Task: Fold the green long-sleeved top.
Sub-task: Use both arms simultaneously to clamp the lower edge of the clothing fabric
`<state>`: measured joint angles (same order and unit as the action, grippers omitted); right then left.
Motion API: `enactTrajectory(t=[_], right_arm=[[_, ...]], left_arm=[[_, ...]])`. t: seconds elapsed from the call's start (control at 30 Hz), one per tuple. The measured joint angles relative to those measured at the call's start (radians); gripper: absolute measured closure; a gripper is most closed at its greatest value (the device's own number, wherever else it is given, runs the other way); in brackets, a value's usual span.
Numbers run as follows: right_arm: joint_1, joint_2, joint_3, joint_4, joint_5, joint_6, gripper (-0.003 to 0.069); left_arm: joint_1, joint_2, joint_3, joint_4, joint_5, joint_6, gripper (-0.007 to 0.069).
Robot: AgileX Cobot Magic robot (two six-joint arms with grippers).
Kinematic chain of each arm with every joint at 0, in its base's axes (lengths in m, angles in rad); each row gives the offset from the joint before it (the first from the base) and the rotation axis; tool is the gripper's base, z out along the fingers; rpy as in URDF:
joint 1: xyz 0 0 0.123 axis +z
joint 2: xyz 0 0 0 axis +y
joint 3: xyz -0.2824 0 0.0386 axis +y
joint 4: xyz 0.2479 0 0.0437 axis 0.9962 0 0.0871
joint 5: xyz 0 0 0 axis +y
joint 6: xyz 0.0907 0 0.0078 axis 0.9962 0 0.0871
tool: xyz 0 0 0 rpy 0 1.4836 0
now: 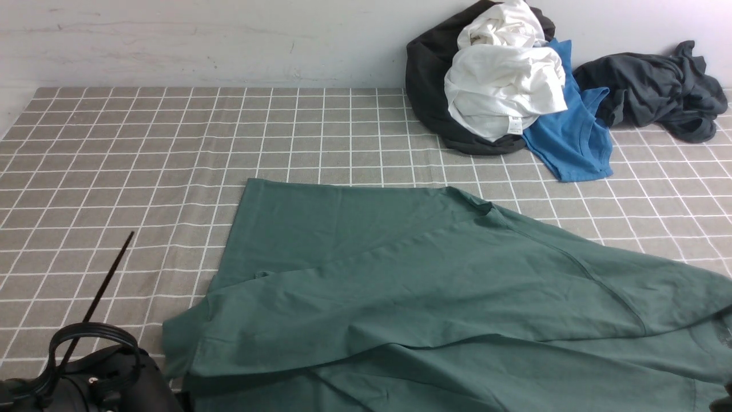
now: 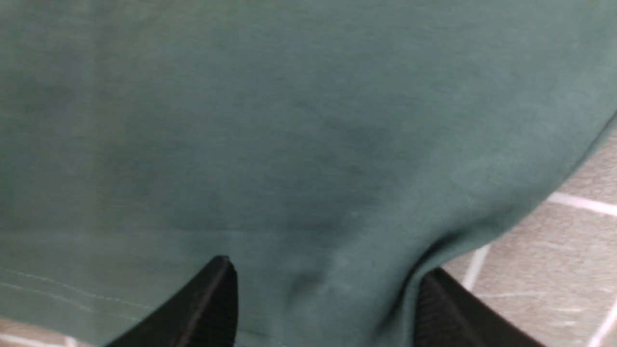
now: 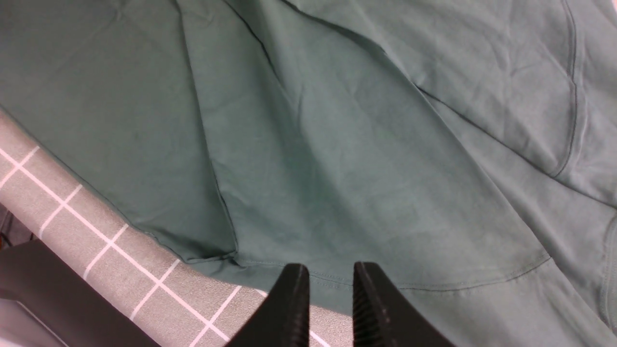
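Left end effector (image 2: 327, 267): released; I see two ribbed black fingers (image 2: 212, 303) spread wide, with cloth sagging between them.
Right end effector (image 3: 330, 266): two fingers with only a thin slit between them, well above the cloth; they pinch nothing.
Dark green jersey long-sleeved top (image 1: 400, 286): one, matte and creased, spread near-right on the grey white-gridded bench (image 1: 143, 143); its near edge is cut off.
Far-right heap: four crumpled garments, black (image 1: 426, 86), white (image 1: 503, 86), blue (image 1: 572, 143) and dark grey (image 1: 657, 86).

Robot test bench, lab-like. A tabletop under a grey checked cloth (image 1: 114, 149) sits against a bare white wall (image 1: 200, 40). Black robot arm (image 1: 97, 377) with looped cables at near edge. Green long-sleeved top (image 1: 400, 274) spread flat; heap of crumpled garments (image 1: 503, 97) at back.
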<state>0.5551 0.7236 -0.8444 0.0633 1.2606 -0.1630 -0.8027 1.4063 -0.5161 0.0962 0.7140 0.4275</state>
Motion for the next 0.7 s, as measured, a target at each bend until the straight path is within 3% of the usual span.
enactTrajectory(t=[0.1,0.23,0.37,0.57,0.7], right_arm=[[0.0,0.0,0.0,-0.007,0.0,-0.009,0.0519],[0.0,0.0,0.0,-0.008,0.0,-0.066,0.0505],[0.0,0.0,0.011,-0.003,0.0,-0.15,0.0445],[0.0,0.012,0.128,0.019,-0.008,-0.318,0.0212],[0.0,0.064,0.215,0.018,-0.052,-0.384,0.0099]], left_arm=[[0.0,0.012,0.0,0.012,-0.008,-0.001,0.0293],[0.0,0.037,-0.002,0.004,-0.005,-0.014,0.0512],[0.0,0.04,-0.017,0.008,0.033,-0.071,0.0613],[0.003,-0.037,-0.03,0.029,0.229,-0.161,0.0622],[0.004,-0.122,-0.021,0.03,0.321,-0.168,0.0622]])
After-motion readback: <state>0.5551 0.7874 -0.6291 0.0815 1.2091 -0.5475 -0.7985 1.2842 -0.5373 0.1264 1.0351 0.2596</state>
